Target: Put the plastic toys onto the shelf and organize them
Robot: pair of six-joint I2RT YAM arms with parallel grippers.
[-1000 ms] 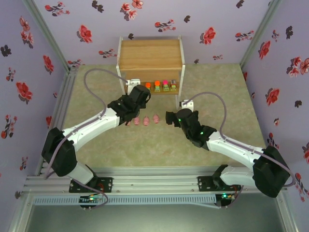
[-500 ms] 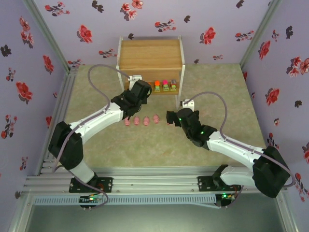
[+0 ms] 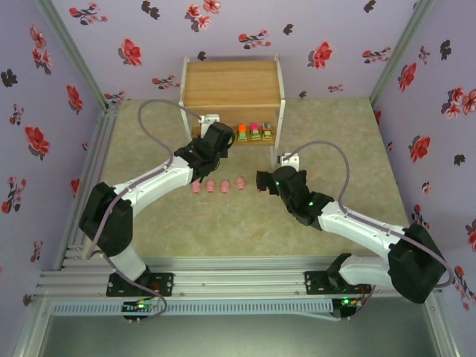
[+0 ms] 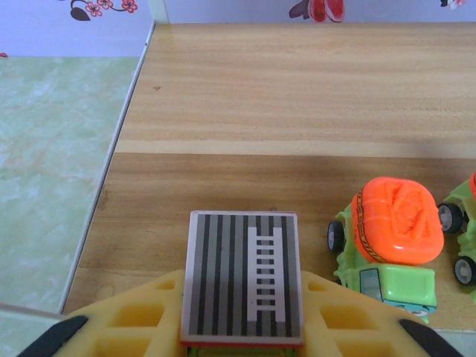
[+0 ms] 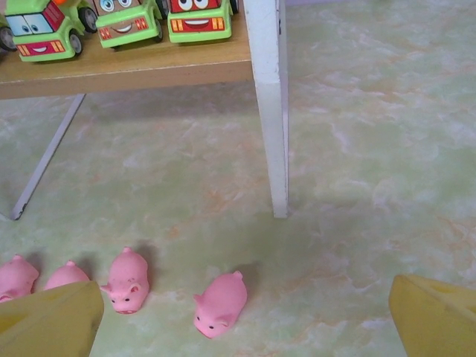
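The left claw (image 4: 242, 323) is clamped on a grey-topped toy (image 4: 244, 277), whose flat top is striped and marked with a ladder. The yellow fingers (image 4: 134, 327) press in from either side. The claw is over the lower tier of the shelf (image 4: 297, 82), toward the tier's left end. The toy is just beside an orange-topped truck (image 4: 390, 223) that stands on the wood (another truck peeks in at the right edge). From overhead, three trucks (image 3: 255, 132) line the right half of that tier. The right claw (image 3: 262, 181) is wide open, well above the bench (image 3: 335, 141), its fingers (image 5: 52, 316) well apart. Ahead of it four pink pigs (image 5: 221, 303) lie in a row on the bench, in front of the shelf's white leg (image 5: 268, 104).
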